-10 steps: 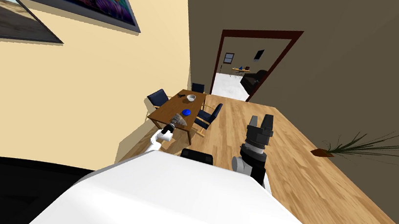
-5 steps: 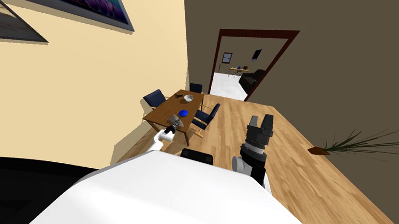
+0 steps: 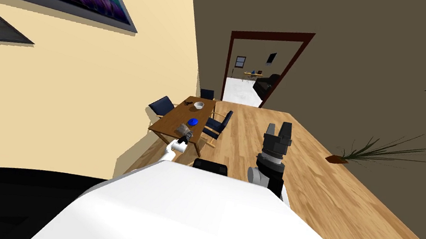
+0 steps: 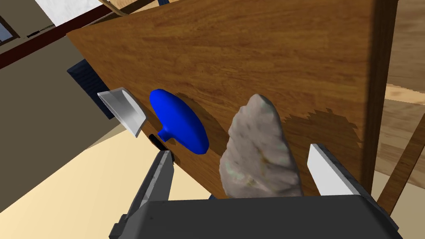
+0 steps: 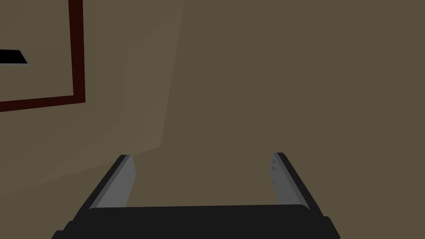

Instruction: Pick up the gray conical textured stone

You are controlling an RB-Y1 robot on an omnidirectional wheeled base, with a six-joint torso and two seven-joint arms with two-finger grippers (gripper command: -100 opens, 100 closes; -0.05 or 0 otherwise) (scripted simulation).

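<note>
My left gripper [image 4: 241,152] straddles the stone [image 4: 259,145] on the table [image 4: 249,49], fingers apart. I should centre it, then squeeze its broad base. My right gripper [image 5: 202,162] idles, fingers apart.

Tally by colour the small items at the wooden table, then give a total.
Grey: 1, the stone
Blue: 1, a knobbed blue piece
White: 1, the bowl
Dark: 1, a small item beside the bowl
Total: 4
</note>
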